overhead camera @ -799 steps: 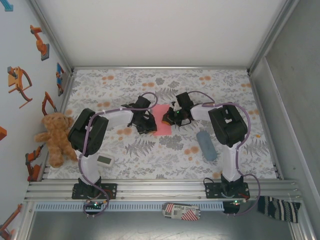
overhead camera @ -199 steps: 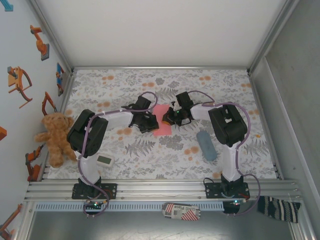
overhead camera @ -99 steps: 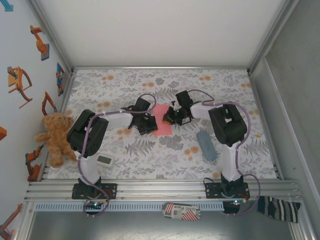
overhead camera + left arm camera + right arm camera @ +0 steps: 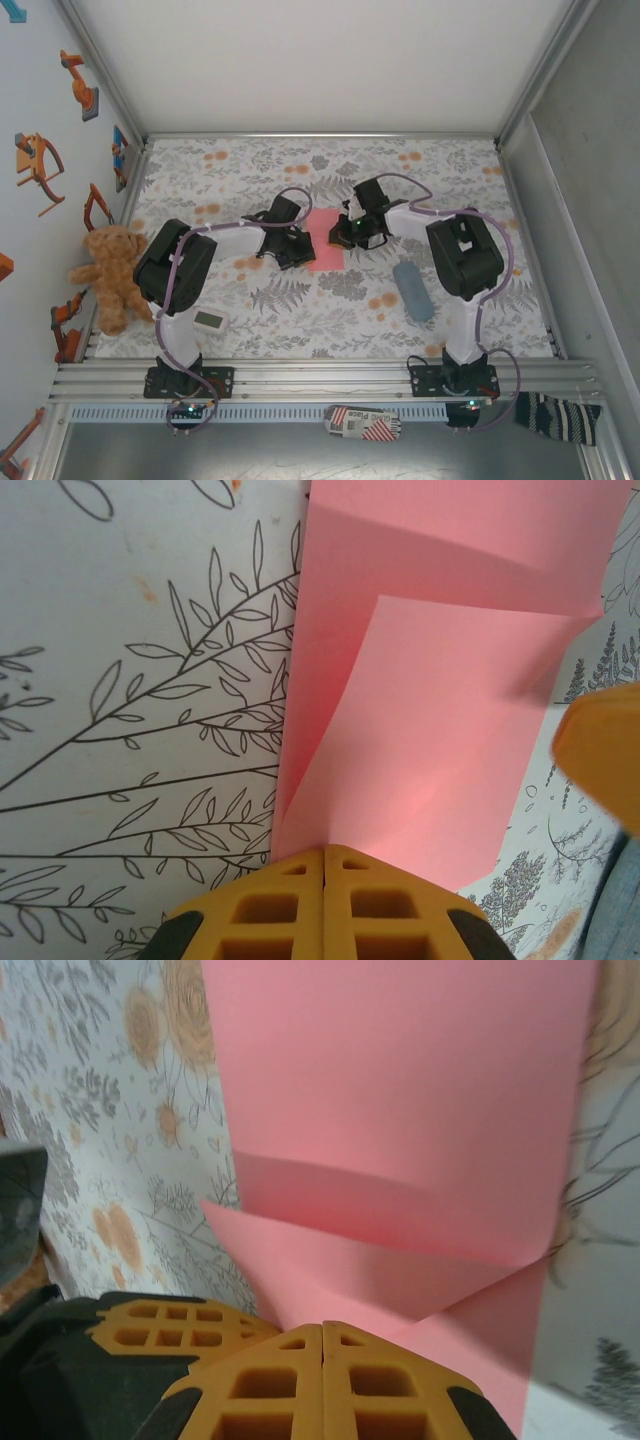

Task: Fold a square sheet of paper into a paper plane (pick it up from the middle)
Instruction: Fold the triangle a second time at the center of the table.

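The square sheet of paper [image 4: 322, 240] lies salmon-pink on the floral tablecloth between the two arms, folded into a narrower strip. In the left wrist view the paper [image 4: 440, 730] has one flap curling up off the layer below. My left gripper [image 4: 325, 850] is shut on that flap's near edge. In the right wrist view the paper [image 4: 400, 1090] shows a raised triangular flap, and my right gripper [image 4: 322, 1328] is shut on its tip. From above, the left gripper [image 4: 298, 246] touches the sheet's left edge and the right gripper [image 4: 340, 238] its right edge. No paper plane shape shows.
A grey-blue oblong pouch [image 4: 412, 290] lies to the right of the paper, near the right arm. A teddy bear [image 4: 112, 275] sits at the left wall and a small white device [image 4: 210, 320] lies by the left arm's base. The table's far half is bare cloth.
The right arm has swung its elbow to the right and its gripper has edged slightly right and away over the paper. The left arm and the sheet have hardly moved.
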{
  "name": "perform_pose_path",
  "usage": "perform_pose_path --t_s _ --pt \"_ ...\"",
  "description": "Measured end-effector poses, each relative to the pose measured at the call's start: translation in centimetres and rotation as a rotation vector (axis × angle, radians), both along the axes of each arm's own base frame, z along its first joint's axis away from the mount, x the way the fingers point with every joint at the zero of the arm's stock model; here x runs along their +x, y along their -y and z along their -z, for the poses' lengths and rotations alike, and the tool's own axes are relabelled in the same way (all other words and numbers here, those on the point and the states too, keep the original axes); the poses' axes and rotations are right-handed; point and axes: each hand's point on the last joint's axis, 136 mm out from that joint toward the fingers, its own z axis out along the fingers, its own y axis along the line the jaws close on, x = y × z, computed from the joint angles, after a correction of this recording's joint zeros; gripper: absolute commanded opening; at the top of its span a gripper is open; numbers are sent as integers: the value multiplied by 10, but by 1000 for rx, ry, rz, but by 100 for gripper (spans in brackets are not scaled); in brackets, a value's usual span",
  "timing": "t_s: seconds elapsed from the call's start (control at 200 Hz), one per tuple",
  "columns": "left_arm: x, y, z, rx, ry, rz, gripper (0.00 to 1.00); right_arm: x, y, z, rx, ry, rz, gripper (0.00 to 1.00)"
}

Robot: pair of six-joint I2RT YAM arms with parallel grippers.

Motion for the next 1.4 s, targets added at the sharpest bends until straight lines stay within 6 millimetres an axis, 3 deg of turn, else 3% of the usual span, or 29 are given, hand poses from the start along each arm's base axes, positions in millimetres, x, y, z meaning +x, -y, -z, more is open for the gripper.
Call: perform_pose_path --t_s 0.351,0.741,1.037,1.252,1.402 --pt "0 0 0 1 0 0 5 -18 -15 14 -20 -21 -64 0" --pt "0 0 0 0 1 0 5 -12 -20 21 -19 -33 -72 0" --pt "1 3 -6 -17 11 4 11 -12 -20 22 -23 -24 -84 0" --pt "3 7 -10 -40 19 1 8 -12 -20 23 -23 -23 -84 0" --pt "-2 2 -2 -16 -15 -11 7 -12 -20 23 -23 -23 -85 0"
